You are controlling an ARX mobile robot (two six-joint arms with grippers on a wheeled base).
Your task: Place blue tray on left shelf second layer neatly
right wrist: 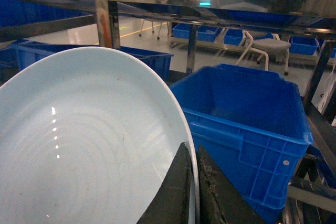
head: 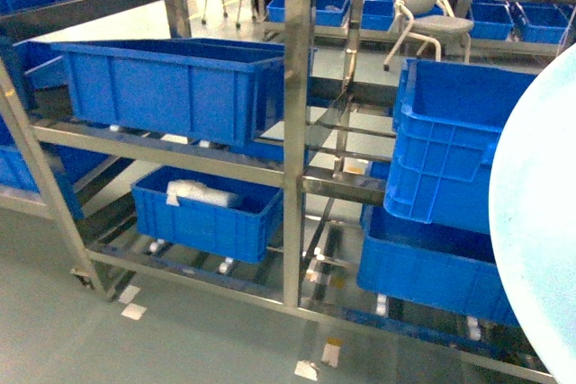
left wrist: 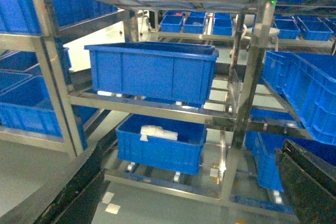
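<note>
The right gripper [right wrist: 191, 192] pinches the rim of the blue tray [right wrist: 89, 140], one dark finger on the dished face and the other behind the lip, pressed together with only the thin plastic between them. Holding it by the edge keeps the wide oval clear of the arm, and it stands nearly on its rim, which is why from the head camera it shows only as a pale curved slab at three to four o'clock [head: 540, 222], well in front of the rack.

The left gripper [left wrist: 194, 192] hangs low and holds nothing; its two black fingers [left wrist: 79, 192] sit at opposite bottom corners of its own camera view, spread wide, likely ready to steady the tray later.

The steel shelf [head: 297, 132] stands ahead. On its left bay, the second layer [head: 162, 155] already carries a big dark-blue crate [head: 171, 87] at about ten o'clock in the head view, resting on the flat crossbars. Below it, at seven to eight o'clock, a lower crate [head: 207, 213] holds a white packet [head: 198, 193]. At three o'clock a blue crate [head: 450, 141] sits on the right bay, just beside the tray.

To my eye the tray is not yet at the rack. The free space on the target layer looks tight, so the tray will probably need turning flat before it slides in.
</note>
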